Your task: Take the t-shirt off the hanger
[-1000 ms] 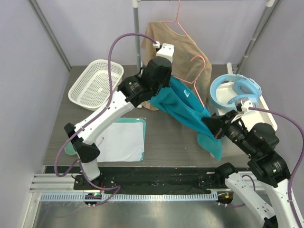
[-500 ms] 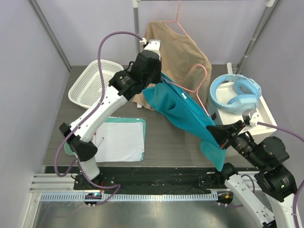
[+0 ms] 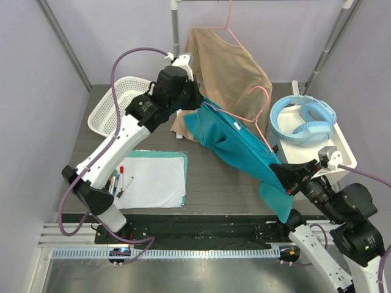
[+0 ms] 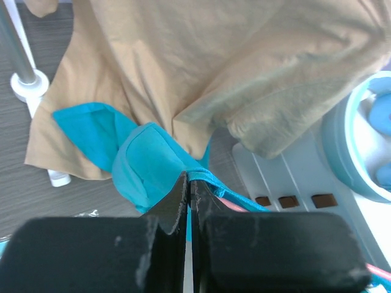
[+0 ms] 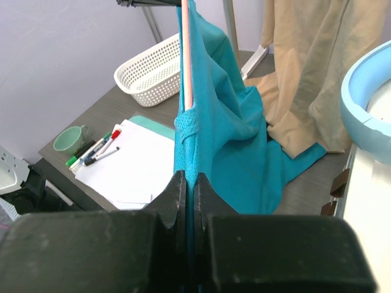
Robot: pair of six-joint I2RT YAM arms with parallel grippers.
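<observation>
The teal t-shirt [image 3: 235, 141] is soft, matt knit cloth, and the tan shirt [image 3: 229, 67] at the far side is matt cloth too. The hanger [image 5: 184, 55] looks like thin pink wire with a smooth, slightly glossy coat. The left gripper [image 4: 188, 183] is black matt plastic with a faintly grainy face. The basket [image 3: 116, 108] at far left is white perforated plastic. The table [image 3: 214, 177] has a dark, matt wood grain. The sheet [image 3: 157, 180] is plain white paper, and the pole [image 3: 176, 43] is dull grey metal.
</observation>
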